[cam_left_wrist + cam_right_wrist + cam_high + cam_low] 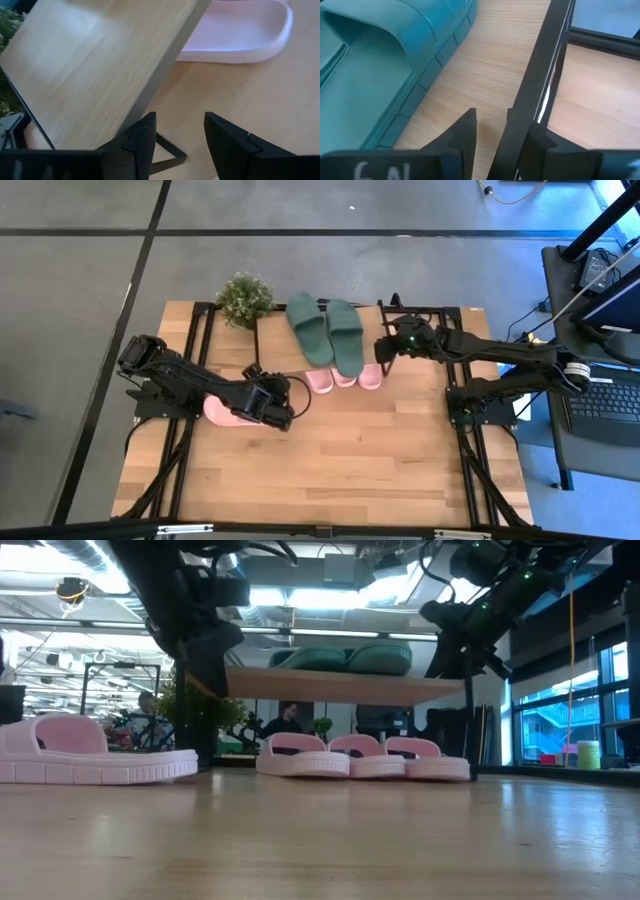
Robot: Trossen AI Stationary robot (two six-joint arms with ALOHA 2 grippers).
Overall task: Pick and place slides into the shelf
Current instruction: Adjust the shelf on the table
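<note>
Jaws: L gripper (177,135) open, empty, by shelf's (270,345) front-left corner; pink slide (222,410) beside it. Green pair (327,330) atop shelf, three pink slides (362,756) beneath. R gripper (492,132) part open at shelf's right edge.

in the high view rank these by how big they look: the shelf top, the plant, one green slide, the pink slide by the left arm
1. Shelf top, clearly the largest.
2. Green slide.
3. Plant, close to the green slide in spread, so that order is unsure.
4. Pink slide, but the left arm hides much of it, so its rank is unsure.
</note>
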